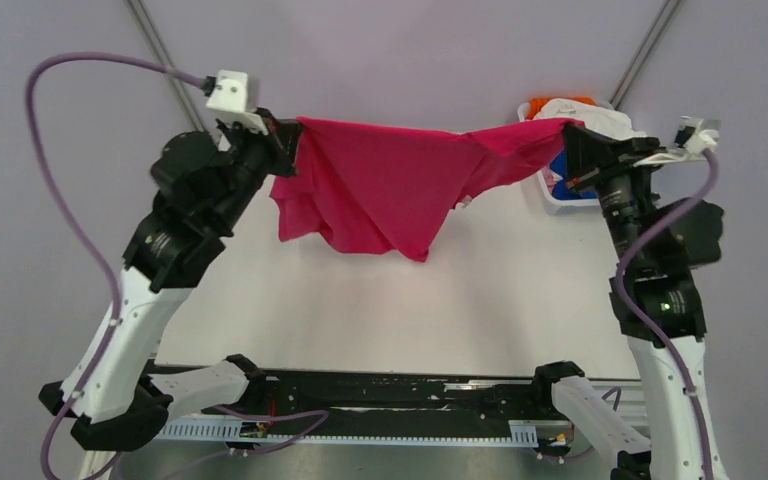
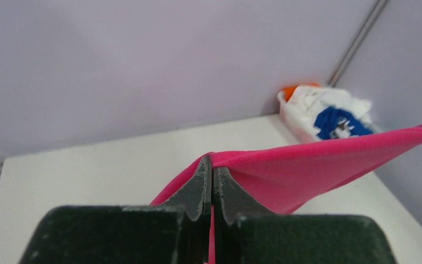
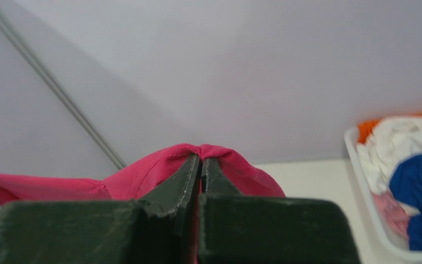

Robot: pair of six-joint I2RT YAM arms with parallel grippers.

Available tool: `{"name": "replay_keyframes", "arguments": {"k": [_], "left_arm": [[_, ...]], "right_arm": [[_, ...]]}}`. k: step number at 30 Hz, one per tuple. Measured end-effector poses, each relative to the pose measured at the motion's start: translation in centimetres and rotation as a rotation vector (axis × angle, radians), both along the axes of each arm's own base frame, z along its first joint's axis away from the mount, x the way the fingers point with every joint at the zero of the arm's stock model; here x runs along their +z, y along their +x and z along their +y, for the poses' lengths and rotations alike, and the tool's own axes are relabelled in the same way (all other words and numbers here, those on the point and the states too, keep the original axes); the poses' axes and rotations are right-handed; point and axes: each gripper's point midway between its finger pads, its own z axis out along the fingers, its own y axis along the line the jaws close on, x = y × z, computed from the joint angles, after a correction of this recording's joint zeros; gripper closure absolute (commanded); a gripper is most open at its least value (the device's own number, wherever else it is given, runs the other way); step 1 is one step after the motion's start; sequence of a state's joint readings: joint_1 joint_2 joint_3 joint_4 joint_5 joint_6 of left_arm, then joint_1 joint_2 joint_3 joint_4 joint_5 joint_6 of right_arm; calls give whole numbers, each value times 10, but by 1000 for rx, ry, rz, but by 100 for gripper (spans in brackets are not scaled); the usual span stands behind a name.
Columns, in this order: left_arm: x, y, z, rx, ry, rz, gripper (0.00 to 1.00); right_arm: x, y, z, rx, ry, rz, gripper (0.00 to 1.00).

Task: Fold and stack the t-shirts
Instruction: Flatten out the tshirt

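Left gripper (image 1: 284, 150) and right gripper (image 1: 567, 141) each pinch the pink t-shirt (image 1: 380, 190), hung across upper frame; best lowered evenly, hem meeting table (image 1: 360, 310) first, top edge taut

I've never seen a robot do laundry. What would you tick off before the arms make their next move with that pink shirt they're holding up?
1. Hold of the left gripper on the pink shirt: ok, shut on the cloth.
2. Hold of the right gripper on the opposite end: ok, shut on it.
3. Top edge stretched between the two: ok.
4. Cloth hanging flat: not ok, it drapes in folds down to a point.
5. Lowest point off the table: cannot tell.
6. The other shirts out of the way: ok, piled in the basket at the far right.
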State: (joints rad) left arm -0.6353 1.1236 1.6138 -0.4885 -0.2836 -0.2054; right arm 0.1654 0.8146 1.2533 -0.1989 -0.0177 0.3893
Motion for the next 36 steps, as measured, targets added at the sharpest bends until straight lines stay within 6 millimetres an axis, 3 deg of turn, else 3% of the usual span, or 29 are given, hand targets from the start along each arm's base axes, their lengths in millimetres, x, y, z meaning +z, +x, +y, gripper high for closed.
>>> {"name": "replay_keyframes", "arguments": {"k": [5, 8, 11, 15, 20, 24, 28, 30, 32, 33, 36], "left_arm": [[96, -69, 23, -136, -80, -255, 100], [135, -109, 31, -231, -93, -376, 100], [166, -148, 39, -315, -100, -485, 100], [177, -173, 40, -391, -82, -545, 100], [160, -164, 34, -396, -39, -500, 100], [130, -129, 31, -301, 16, -416, 100], [63, -55, 33, -64, 89, -260, 94], [5, -11, 34, 81, 164, -137, 86], [-58, 31, 33, 190, 256, 1, 85], [-84, 48, 34, 225, 291, 58, 84], [-187, 109, 33, 302, 415, 274, 71]], "right_arm": [[93, -72, 17, 149, -31, -264, 100], [136, -119, 24, 224, -66, -406, 100], [164, -160, 30, 283, -102, -512, 100], [180, -189, 32, 310, -136, -586, 100], [183, -188, 30, 285, -161, -599, 100], [168, -149, 25, 221, -159, -529, 100], [107, -56, 20, 127, -140, -306, 100], [59, 1, 17, 71, -135, -154, 100], [-7, 62, 14, 14, -138, 26, 100], [-32, 81, 14, -2, -141, 90, 100], [-142, 147, 17, -31, -163, 347, 97]]}}
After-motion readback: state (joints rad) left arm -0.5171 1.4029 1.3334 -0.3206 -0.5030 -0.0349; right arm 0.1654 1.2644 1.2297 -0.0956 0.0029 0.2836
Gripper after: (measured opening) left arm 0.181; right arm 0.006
